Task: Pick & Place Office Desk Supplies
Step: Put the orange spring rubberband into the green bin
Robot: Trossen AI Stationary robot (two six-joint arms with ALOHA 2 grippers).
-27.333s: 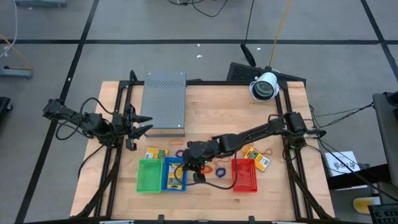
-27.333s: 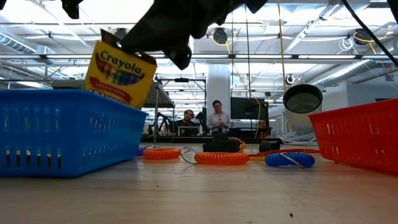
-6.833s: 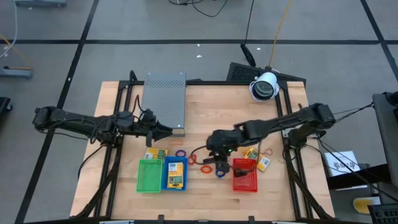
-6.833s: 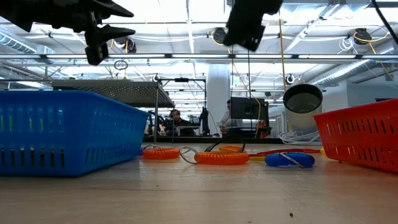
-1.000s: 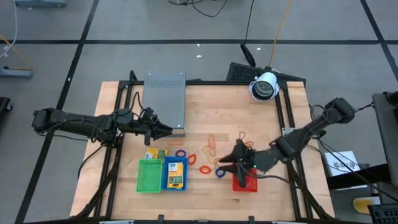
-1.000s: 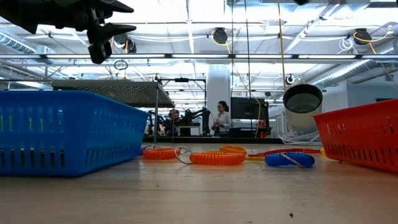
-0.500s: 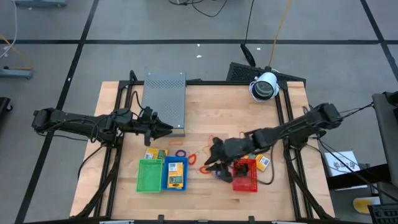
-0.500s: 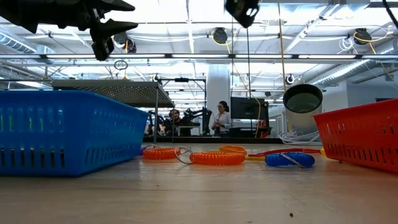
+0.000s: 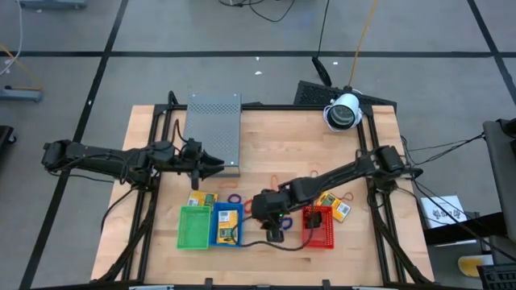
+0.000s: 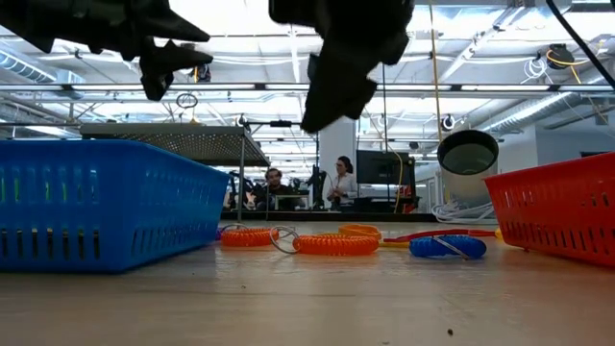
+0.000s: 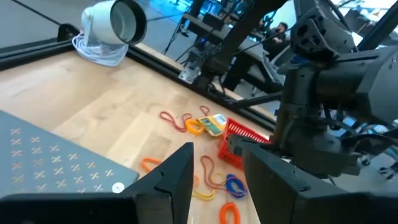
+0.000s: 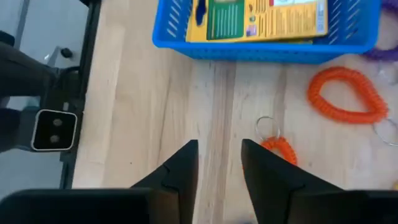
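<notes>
Orange coil loops (image 12: 344, 94) (image 10: 335, 244) and a blue one (image 10: 446, 247) lie on the wood between the blue basket (image 9: 227, 225) and the red basket (image 9: 317, 226). A yellow crayon box (image 12: 262, 18) lies in the blue basket. One yellow packet (image 9: 201, 198) lies above the green basket, and another lies at the red one's upper right. My right gripper (image 12: 220, 167) hovers open over the wood beside the blue basket, tipped down, with nothing between its fingers. My left gripper (image 11: 216, 177) waits open and high by the grey box's (image 9: 213, 133) near right corner.
A green basket (image 9: 193, 227) stands left of the blue one. A white camera (image 9: 342, 112) sits at the table's far right corner. Thin orange bands (image 9: 348, 196) lie near the right rail. People sit in the room behind the table (image 10: 336, 183).
My right gripper has moved a little toward the table's right, come down and tipped downward, and now hangs over the coil loops beside the blue basket. My left gripper has turned, come down and moved toward the grey box's near right corner.
</notes>
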